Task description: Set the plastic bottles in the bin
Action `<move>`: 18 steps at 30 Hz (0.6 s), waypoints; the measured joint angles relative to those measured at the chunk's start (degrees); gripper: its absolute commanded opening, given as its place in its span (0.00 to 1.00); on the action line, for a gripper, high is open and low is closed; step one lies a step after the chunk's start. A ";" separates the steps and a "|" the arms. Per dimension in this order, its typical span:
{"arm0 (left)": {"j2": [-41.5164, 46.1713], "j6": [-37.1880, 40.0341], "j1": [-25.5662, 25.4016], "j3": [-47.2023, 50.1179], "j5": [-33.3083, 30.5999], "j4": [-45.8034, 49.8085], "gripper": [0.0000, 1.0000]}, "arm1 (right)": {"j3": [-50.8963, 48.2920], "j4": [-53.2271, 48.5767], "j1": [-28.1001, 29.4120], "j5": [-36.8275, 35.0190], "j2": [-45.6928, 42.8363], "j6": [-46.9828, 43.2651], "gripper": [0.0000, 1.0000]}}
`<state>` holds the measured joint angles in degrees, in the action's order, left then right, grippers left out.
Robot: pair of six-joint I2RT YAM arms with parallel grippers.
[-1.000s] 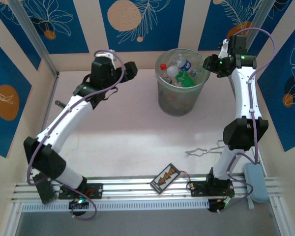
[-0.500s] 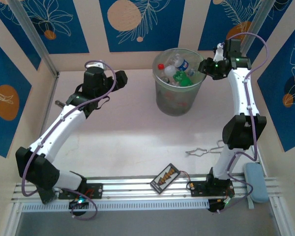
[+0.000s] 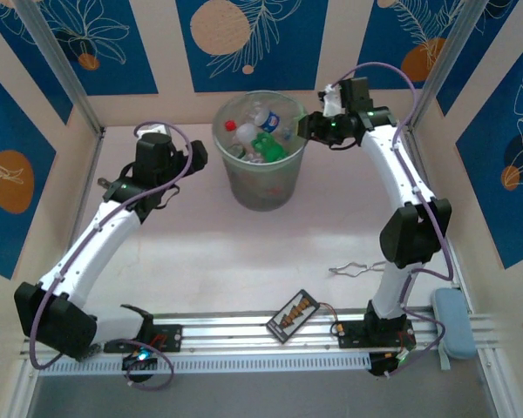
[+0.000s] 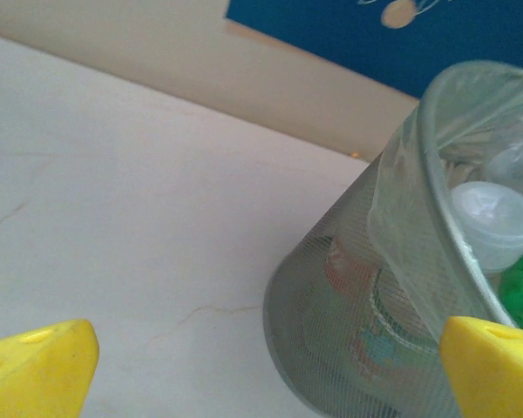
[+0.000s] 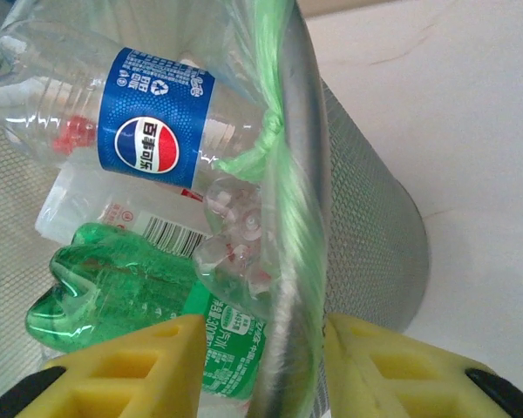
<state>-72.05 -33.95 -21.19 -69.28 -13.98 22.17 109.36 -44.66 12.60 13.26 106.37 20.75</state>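
The bin (image 3: 263,185), a grey-green mesh bucket with a thin liner, stands at the back middle of the table. Inside lie several plastic bottles, among them a green one (image 3: 267,144) and a red-capped one (image 3: 230,125). My right gripper (image 3: 310,127) straddles the bin's right rim (image 5: 296,174) and is shut on it, one finger inside and one outside. The right wrist view shows a blue-labelled bottle (image 5: 157,131) and the green bottle (image 5: 122,305) just inside. My left gripper (image 3: 192,157) hangs open left of the bin (image 4: 357,331), apart from it, with nothing held.
Metal scissors (image 3: 362,266) lie on the table near the right arm. A flat black card (image 3: 294,313) rests on the front rail, and a pale blue pad (image 3: 451,322) sits at the front right. The back wall stands close behind the bin.
The bin has slid left across the table with my right gripper on its rim. My left arm has drawn back to the left, staying open.
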 measured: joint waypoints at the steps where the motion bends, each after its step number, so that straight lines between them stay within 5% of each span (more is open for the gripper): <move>1: 0.63 0.04 0.46 0.68 -0.24 0.59 1.00 | 0.00 0.00 0.81 0.28 0.00 0.39 0.48; 5: 1.95 0.85 2.08 1.73 -0.37 1.73 1.00 | 0.63 -0.35 2.25 1.36 0.00 0.83 0.72; 7: 2.16 2.12 3.45 2.03 0.66 1.88 1.00 | 1.73 -1.11 1.51 0.68 -0.13 0.13 1.00; 11: 2.23 4.92 6.14 5.25 2.10 0.61 1.00 | -1.60 1.07 -1.27 -2.49 -4.59 -2.93 0.99; 18: 0.57 11.63 8.15 15.87 -3.67 -3.69 1.00 | -30.67 15.78 -9.18 -11.61 -23.21 -5.88 0.99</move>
<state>-71.48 -22.33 -13.04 -53.41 -17.65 18.48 78.70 -28.88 3.42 1.65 83.15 14.87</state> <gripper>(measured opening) 0.999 0.989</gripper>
